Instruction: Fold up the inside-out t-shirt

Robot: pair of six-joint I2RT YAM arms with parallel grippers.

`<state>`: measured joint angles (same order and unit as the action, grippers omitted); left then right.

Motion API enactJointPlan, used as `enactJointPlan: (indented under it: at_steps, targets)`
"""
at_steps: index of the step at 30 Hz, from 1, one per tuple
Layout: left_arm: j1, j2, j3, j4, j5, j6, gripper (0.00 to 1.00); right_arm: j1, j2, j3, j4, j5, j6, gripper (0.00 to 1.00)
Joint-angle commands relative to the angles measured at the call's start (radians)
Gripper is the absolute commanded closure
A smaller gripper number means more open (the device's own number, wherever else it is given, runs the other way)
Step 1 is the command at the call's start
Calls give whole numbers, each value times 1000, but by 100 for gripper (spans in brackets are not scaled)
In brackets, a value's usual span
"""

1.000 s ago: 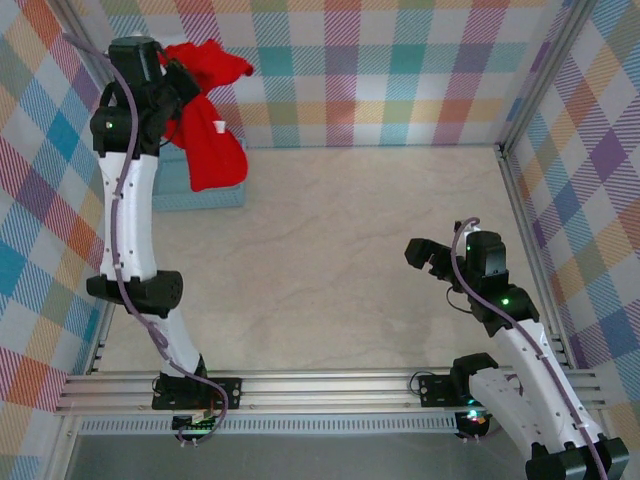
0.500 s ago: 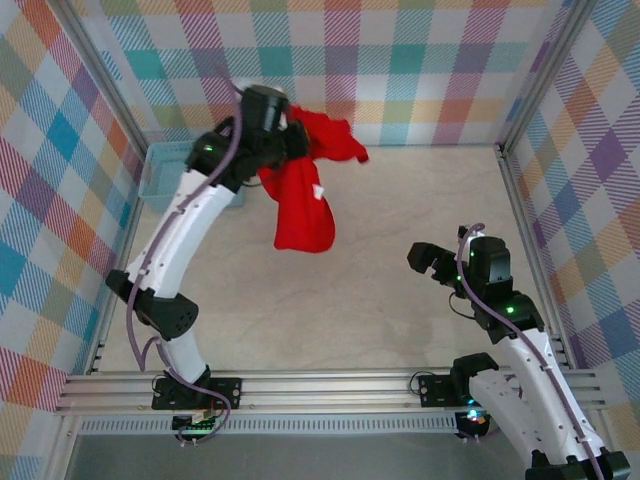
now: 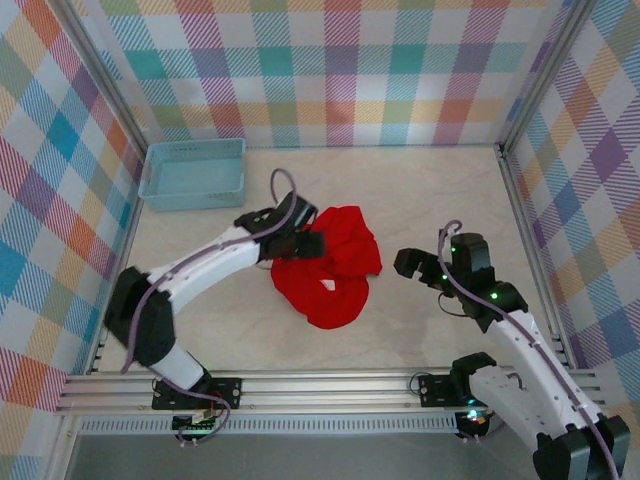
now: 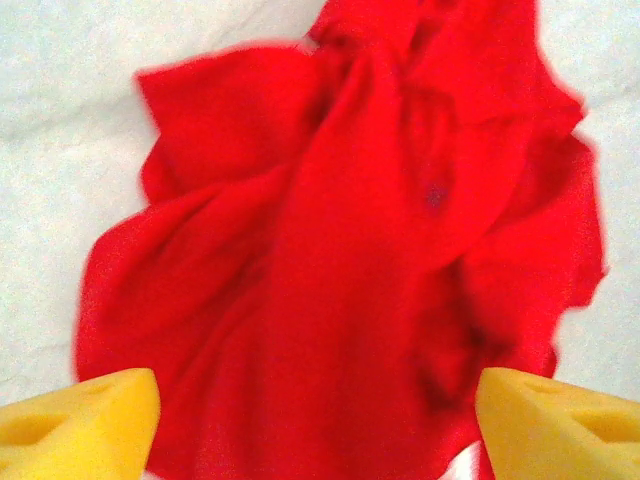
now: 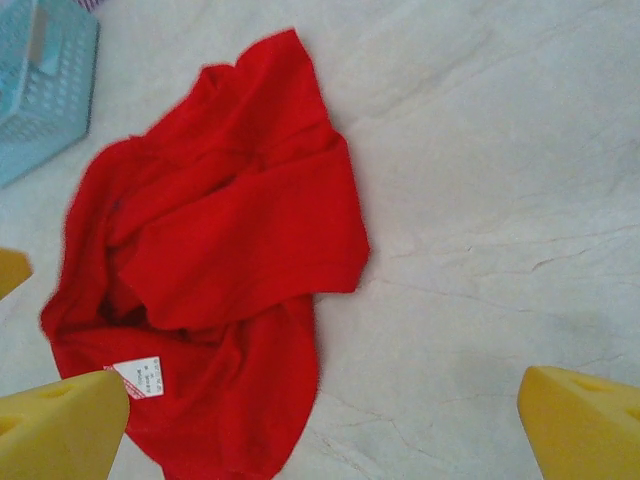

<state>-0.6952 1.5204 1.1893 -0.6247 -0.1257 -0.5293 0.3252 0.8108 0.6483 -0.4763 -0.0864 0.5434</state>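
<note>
Since a second ago: the left arm has swung the shirt (image 3: 330, 268) from above the basket (image 3: 195, 172) to mid-table, where it now lies in a crumpled heap.

Right gripper (image 3: 412, 268), nearest: jaws wide, empty, just right of the heap.

Shirt: bunched and overlapped, not spread; white tag (image 5: 140, 377) showing.

Left gripper (image 3: 308, 243): at the heap's far-left edge, fingers spread, cloth let go.

Basket: far left, well apart.

Risk: layers are stacked. A pinch here could catch two layers or a sleeve, so spreading would twist the cloth and skew the fold.

White arms (image 3: 197, 271) with black joints (image 3: 140, 318), lilac cables (image 3: 274, 181) and yellow fingers (image 4: 85, 420).
</note>
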Motion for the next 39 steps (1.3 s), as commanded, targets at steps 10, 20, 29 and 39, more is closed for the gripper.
enactJointPlan:
  at_steps: [10,20,29,39]
  targets:
    - [-42,-187,-405,373,159,-84,12,246,406,207,62,121,15,2]
    - [-35,-72,-414,442,155,-85,42,392,723,409,55,151,24,11]
    - [-11,-106,-442,406,117,-65,77,408,831,487,10,178,8,32]
    - [25,-171,-456,322,72,-44,100,413,872,537,-81,322,-11,73]
